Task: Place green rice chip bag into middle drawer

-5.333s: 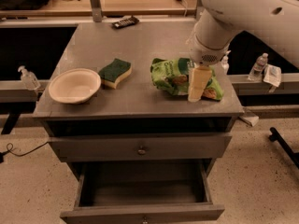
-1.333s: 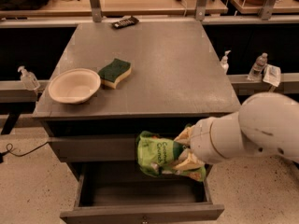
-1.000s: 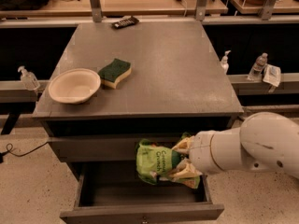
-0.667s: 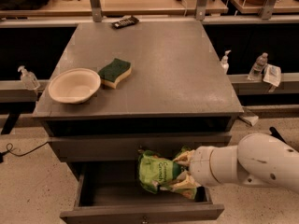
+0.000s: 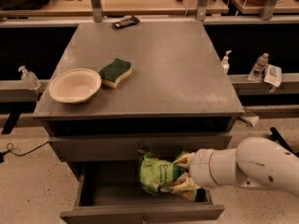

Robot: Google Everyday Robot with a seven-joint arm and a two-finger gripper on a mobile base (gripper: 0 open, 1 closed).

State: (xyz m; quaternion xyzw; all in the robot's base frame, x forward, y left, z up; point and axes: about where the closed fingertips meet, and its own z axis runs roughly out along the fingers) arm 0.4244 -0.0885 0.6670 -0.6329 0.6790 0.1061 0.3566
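Observation:
The green rice chip bag (image 5: 156, 174) is bright green with dark green lettering and sits low inside the open middle drawer (image 5: 98, 195), at its right half. My gripper (image 5: 183, 172) is shut on the bag's right side, with one finger above and one below. The white arm reaches in from the right. The drawer is pulled out, dark inside, with its grey front (image 5: 140, 213) and a small knob at the bottom edge. The bag's lower part is level with the drawer's interior.
The closed upper drawer front (image 5: 140, 146) is just above the bag. On the tabletop are a cream bowl (image 5: 74, 84), a green-and-yellow sponge (image 5: 115, 72) and a dark remote-like item (image 5: 125, 22). Bottles stand on side rails at left (image 5: 28, 77) and right (image 5: 259, 66).
The bag was lifted off the tabletop, carried down in front of the cabinet and lowered into the open drawer. In the last second it sank further down and the arm dropped with it.

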